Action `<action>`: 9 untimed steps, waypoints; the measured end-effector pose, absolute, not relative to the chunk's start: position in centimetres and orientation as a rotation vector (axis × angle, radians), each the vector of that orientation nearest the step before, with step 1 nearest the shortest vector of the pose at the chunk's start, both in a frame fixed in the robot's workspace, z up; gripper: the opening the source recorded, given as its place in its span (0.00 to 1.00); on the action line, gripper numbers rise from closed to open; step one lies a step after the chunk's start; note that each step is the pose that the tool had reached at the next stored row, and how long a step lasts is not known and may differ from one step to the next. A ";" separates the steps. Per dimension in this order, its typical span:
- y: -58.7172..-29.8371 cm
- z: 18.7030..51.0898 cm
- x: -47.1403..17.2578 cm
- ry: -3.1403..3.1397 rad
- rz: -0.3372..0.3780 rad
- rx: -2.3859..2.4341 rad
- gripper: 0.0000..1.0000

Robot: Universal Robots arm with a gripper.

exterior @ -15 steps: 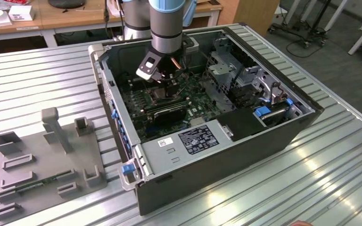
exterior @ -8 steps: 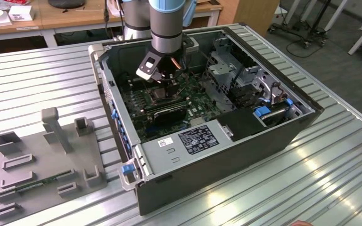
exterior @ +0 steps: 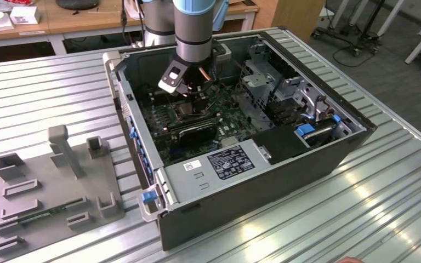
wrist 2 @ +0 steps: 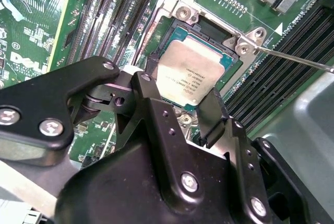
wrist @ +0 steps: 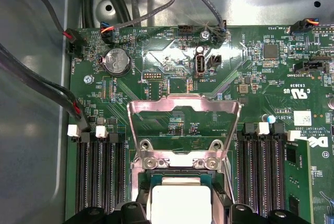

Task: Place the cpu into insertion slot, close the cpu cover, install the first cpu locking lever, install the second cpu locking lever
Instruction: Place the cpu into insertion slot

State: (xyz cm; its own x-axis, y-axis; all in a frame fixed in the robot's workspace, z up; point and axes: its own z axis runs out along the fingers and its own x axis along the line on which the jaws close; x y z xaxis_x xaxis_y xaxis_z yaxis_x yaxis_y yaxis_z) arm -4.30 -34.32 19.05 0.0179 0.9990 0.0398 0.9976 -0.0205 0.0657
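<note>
Second wrist view: holding the cpu (wrist 2: 190,72) by opposite edges in the gripper (wrist 2: 182,89), wide span, right at the insertion slot (wrist 2: 207,27). Seated or not, cannot tell. Sitting mid-motherboard (wrist: 156,72), beside the raised cpu cover (wrist: 182,103).

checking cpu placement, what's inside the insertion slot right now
The cpu sits in the insertion slot, with the cpu cover raised. What lies beneath the cpu is covered.
</note>
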 end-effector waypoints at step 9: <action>-34.3 19.0 -4.3 2.185 0.116 2.228 0.54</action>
